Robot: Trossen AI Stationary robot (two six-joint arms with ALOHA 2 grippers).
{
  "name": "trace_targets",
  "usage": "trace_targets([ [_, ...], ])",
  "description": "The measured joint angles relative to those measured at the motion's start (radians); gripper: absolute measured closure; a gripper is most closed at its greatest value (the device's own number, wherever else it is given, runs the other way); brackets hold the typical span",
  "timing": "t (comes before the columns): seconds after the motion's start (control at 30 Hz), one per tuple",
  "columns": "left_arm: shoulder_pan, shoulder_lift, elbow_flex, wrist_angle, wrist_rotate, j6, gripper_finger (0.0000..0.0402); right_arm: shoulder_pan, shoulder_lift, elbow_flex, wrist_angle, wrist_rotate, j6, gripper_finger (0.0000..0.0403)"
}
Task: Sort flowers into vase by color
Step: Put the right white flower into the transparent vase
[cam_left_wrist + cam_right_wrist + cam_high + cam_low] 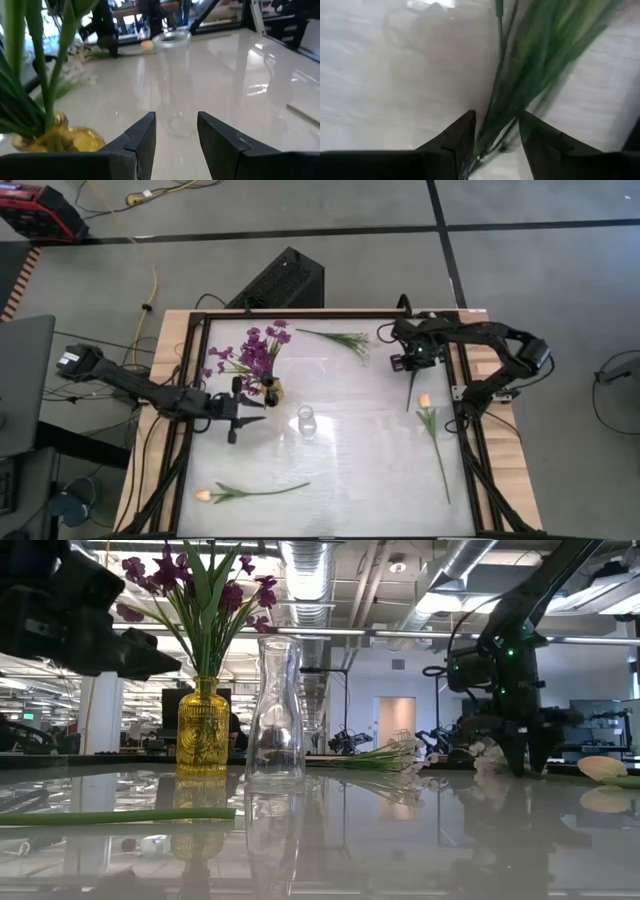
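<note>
Straddling green stems [520,85], right gripper [496,131] fingers parted, left gripper [175,131] fingers parted, empty.

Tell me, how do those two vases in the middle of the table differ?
The yellow vase is amber coloured with a patterned body, while the clear vase is plain see-through glass. The yellow vase holds purple flowers with green leaves; the clear vase holds nothing. In the low view the clear vase stands taller and slimmer, the yellow vase squatter. Both stand upright, side by side, apart from each other.
</note>
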Motion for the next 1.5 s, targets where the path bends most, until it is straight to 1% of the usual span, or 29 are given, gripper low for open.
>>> trace_targets([
  [0.07, 0.009, -0.001, 0.0, -0.012, 0.008, -0.009, 0.0268, 0.0, -0.001, -0.016, 0.024, -0.016, -0.004, 0.0241],
  [0.13, 0.013, -0.001, 0.0, -0.021, 0.007, -0.02, 0.0268, 0.003, 0.0, -0.02, 0.03, -0.017, -0.01, 0.0266],
  [0.3, 0.014, -0.001, 0.0, -0.027, 0.006, -0.023, 0.0268, 0.023, -0.021, -0.018, 0.05, -0.017, -0.027, 0.0361],
  [0.33, 0.014, -0.001, 0.0, -0.026, 0.005, -0.024, 0.0268, 0.027, -0.026, -0.014, 0.046, -0.016, -0.029, 0.0375],
  [0.43, 0.014, -0.001, 0.0, -0.027, 0.006, -0.026, 0.0268, 0.045, -0.053, 0.009, 0.045, -0.02, -0.03, 0.0377],
  [0.6, 0.014, -0.001, 0.0, -0.027, 0.006, -0.033, 0.0268, 0.072, -0.144, 0.079, 0.043, -0.014, -0.02, 0.0371],
  [0.7, 0.014, -0.001, 0.0, -0.027, 0.007, -0.041, 0.0268, 0.086, -0.221, 0.134, 0.05, 0.038, -0.006, 0.0375],
  [0.8, 0.014, -0.001, 0.0, -0.027, 0.008, -0.041, 0.0268, 0.116, -0.298, 0.176, 0.093, 0.078, -0.006, 0.0375],
  [0.97, 0.014, -0.001, 0.0, -0.027, 0.013, -0.041, 0.0268, 0.227, -0.41, 0.2, 0.331, 0.083, -0.049, 0.0372],
  [1.13, 0.014, -0.001, 0.0, -0.027, 0.013, -0.041, 0.0268, 0.401, -0.445, 0.2, 0.657, 0.107, -0.129, 0.0375],
  [1.27, 0.014, -0.001, 0.0, -0.026, 0.012, -0.041, 0.0268, 0.545, -0.392, 0.2, 0.917, 0.147, -0.253, 0.0374],
  [1.43, 0.014, -0.001, 0.0, -0.026, 0.012, -0.048, 0.0268, 0.693, -0.249, 0.2, 1.194, 0.169, -0.438, 0.0374],
  [1.5, 0.014, -0.001, 0.0, -0.027, 0.012, -0.048, 0.0268, 0.732, -0.187, 0.2, 1.284, 0.176, -0.487, 0.0375],
])
